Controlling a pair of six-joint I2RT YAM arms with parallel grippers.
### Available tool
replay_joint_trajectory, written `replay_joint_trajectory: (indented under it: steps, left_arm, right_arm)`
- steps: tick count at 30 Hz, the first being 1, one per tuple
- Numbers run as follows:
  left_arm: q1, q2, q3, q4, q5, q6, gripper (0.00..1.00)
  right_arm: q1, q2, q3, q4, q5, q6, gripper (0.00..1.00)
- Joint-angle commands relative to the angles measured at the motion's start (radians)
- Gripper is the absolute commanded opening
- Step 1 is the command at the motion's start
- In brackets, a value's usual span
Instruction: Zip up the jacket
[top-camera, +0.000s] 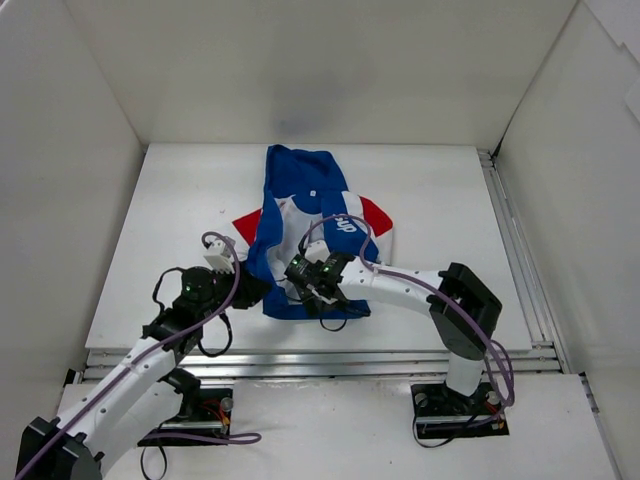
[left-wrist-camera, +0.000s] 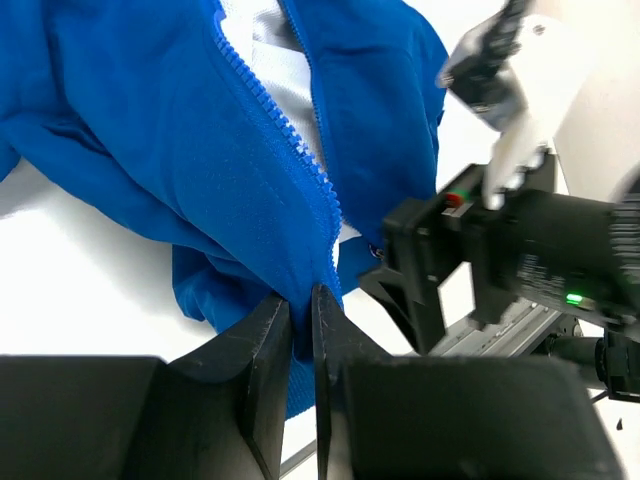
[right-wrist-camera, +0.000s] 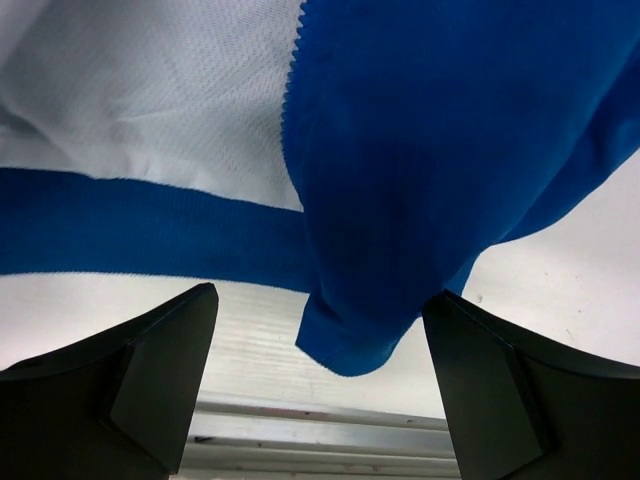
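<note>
A: Left jaws first. State?

B: Nearly closed. Only a sliver between the two dark fingers (left-wrist-camera: 268, 345), with blue hem cloth of the jacket (top-camera: 312, 222) pinched in it. The grip sits right at the foot of the zipper teeth (left-wrist-camera: 290, 135).

A: Right jaws?

B: Wide apart, holding nothing. The bottom corner of the other front panel (right-wrist-camera: 400, 200) hangs in the gap between them, touching neither finger as far as the wrist view shows. White mesh lining (right-wrist-camera: 140, 90) lies beyond the jaws and off to one side.

A: Which way does the jacket run from the jaws?

B: Straight away from both pairs. Hem nearest, hood end (top-camera: 300, 165) farthest, long axis pointing off across the bench (top-camera: 440, 200). The teeth line climbs away from the left jaws. Front open, lining showing between the panels.

A: The two pairs relative to each other?

B: Close together at the hem, right jaws just beside the left, on the free panel's side.

A: Slider?

B: Cannot make it out for certain. My read: the free panel's bottom end must be brought to the pinched end, and the right jaws are nearer, already straddling it. Left looks set as anchor. Risk: the soft corner folding or slipping as the jaws close.
</note>
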Motion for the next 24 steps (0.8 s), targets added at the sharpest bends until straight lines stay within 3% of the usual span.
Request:
replay_joint_trajectory:
  steps: [1,6,24]
  left_arm:
    - [0.005,-0.022,0.013,0.029,-0.010,-0.006,0.09]
    - [0.005,-0.038,0.010,0.022,0.000,-0.002,0.09]
    - [0.005,-0.050,0.007,0.000,0.008,0.000,0.09]
  right_arm:
    - [0.004,0.018,0.037,-0.017,0.086,0.042,0.80]
    - [0.004,0.058,0.042,-0.020,0.107,0.046,0.79]
    - [-0.033,0.075,0.033,-0.017,0.141,0.016,0.58]
